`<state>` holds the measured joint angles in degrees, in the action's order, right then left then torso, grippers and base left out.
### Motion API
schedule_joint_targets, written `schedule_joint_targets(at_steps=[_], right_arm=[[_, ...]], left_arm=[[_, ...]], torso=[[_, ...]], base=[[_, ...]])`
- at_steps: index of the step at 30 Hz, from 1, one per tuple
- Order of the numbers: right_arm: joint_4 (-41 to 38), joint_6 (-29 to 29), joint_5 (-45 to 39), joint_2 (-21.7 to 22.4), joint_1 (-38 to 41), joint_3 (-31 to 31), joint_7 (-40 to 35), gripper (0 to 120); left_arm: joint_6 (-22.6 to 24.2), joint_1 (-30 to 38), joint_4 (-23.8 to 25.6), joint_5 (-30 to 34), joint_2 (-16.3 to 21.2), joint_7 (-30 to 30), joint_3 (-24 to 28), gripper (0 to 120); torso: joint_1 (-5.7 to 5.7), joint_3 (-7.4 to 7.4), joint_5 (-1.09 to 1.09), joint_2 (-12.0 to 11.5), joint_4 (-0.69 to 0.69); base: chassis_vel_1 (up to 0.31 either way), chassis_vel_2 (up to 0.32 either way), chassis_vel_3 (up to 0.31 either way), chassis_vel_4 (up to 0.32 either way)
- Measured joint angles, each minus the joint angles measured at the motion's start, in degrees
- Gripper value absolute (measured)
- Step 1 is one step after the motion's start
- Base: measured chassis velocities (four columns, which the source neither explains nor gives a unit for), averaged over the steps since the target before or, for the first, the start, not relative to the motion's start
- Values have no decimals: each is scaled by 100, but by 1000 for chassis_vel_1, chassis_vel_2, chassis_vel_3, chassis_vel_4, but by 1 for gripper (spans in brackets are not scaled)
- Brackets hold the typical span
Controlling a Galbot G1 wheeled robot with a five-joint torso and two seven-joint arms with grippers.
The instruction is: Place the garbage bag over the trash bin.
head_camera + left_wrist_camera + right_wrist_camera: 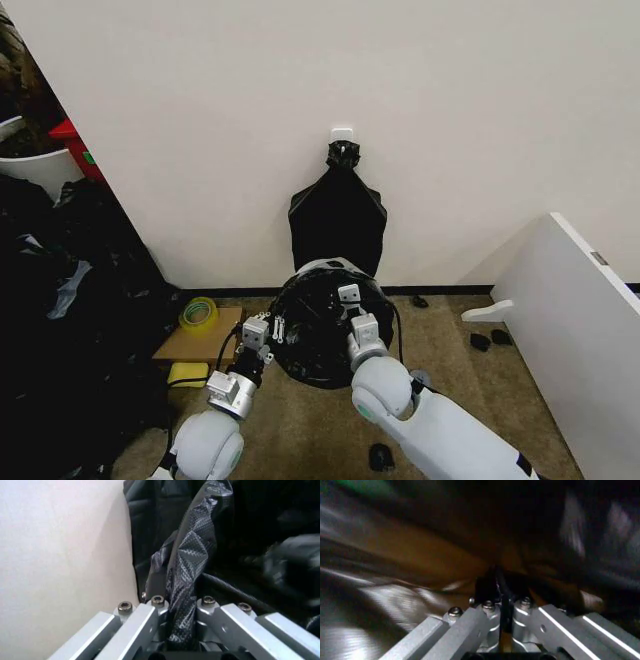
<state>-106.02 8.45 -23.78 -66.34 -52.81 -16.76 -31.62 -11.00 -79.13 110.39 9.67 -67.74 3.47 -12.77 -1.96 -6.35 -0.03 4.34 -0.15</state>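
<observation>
Head view: the trash bin stands on the floor against the far wall, below the flat black bundle hanging from the wall hook. The garbage bag is draped over the bin's mouth and down its near side; a crescent of white rim shows at the far edge.

Left gripper: at the bag's left edge. In the left wrist view its jaws are closed on a twisted strand of the garbage bag that runs up from between them, with the bin's white wall just beside it.

Right gripper: over the far part of the bin's mouth. In the right wrist view its jaws are pressed together on a thin fold of black film.

Judgement on the step: you are stretching the bag's hem over the rim.
- Keep both grips firm.
- Spread the two grippers apart and draw down evenly, so the film passes the rolled rim without tearing.
- Work toward the uncovered far edge.

Hard to make out:
- The right wrist view is smeared; you cannot tell bag from bin there.
- The bin's base and near wall are hidden under plastic.
- Whether the hem has cleared the rim on the near side is not visible.
</observation>
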Motion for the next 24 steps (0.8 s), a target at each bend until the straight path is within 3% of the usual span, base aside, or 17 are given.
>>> schedule_joint_targets(at_steps=[3,5,11,18,24], right_arm=[[-388,82,-426,101,-139,-26,-105,0],[-862,440,-974,245,-282,-71,-438,0],[-1281,1191,-1932,343,-358,-138,-1146,0],[-501,1717,-2240,36,20,-236,-1534,0],[195,1668,-1843,-222,267,-194,-1452,0]], left_arm=[[-43,29,-73,-53,6,7,-47,2],[-91,45,-124,-94,17,10,-82,2],[-134,41,-135,-119,13,11,-76,2],[-140,-53,61,-143,39,1,-5,2],[-144,-47,89,-165,94,-13,33,2]], torso=[[0,0,-1,0,0],[0,1,-1,0,0],[1,1,-1,0,-1],[1,0,0,0,1],[0,0,0,0,0]], base=[[0,0,0,0],[0,0,0,0],[0,0,0,0],[0,0,0,0],[0,0,0,0]])
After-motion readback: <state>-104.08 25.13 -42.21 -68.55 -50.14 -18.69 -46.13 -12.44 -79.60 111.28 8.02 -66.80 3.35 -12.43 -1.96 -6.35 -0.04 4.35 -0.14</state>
